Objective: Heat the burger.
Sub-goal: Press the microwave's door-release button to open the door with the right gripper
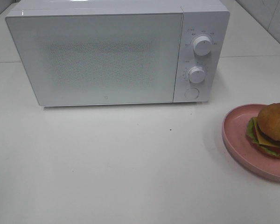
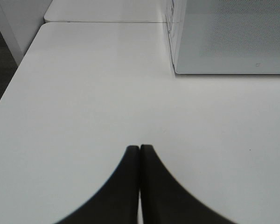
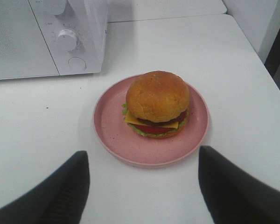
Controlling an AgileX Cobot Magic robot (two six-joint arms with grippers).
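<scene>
Right wrist view: burger [image 3: 156, 103] sits whole on pink plate [image 3: 144, 151]. Plate rests on bench [image 1: 130, 163], forward and right of microwave [image 1: 95, 56], well apart from it. Right gripper [image 3: 142, 158] hangs near plate's rim, fingers wide apart, touching nothing. Left gripper [image 2: 139, 149] low over bench near microwave's left corner, fingers together, empty. Microwave door shut. Judged: first step, nothing done yet. Next move likely calls for opening the door, perhaps by round button [image 1: 192, 93] under the dials, before the plate goes in.

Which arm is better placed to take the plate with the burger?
Right. The right pincer is open and faces the burger on the pink plate, close ahead. The left pincer is shut, over the table near the microwave.
</scene>
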